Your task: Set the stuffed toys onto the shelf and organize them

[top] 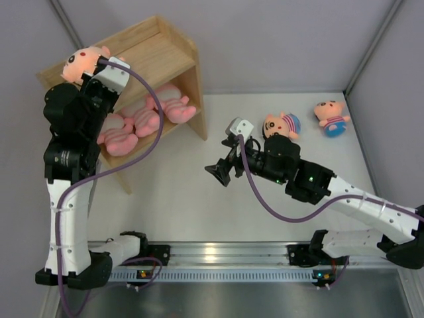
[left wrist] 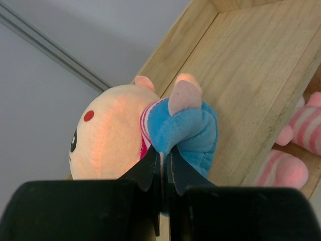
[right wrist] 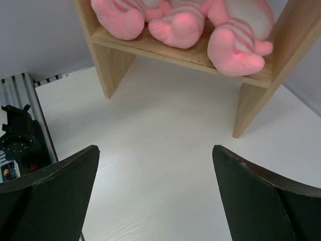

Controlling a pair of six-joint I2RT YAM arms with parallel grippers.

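White table point(top: 185, 199): shelf point(top: 169, 56), two dolls point(top: 281, 124) point(top: 331, 118); lower tier: three pink striped animals point(top: 147, 119).

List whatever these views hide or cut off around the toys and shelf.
- Top view: held doll shows only its head; left arm covers the body.
- Top view: pink animals sit partly behind that arm and its cable.
- Right wrist view: their heads are cut by the top edge.
- Top view: middle doll has part of its head behind right arm.

Facing 3 pink striped toys point(right wrist: 183, 20) side by side on the shelf point(right wrist: 251, 108) board — right gripper point(right wrist: 155, 150) spread wide above the white table point(right wrist: 145, 100).
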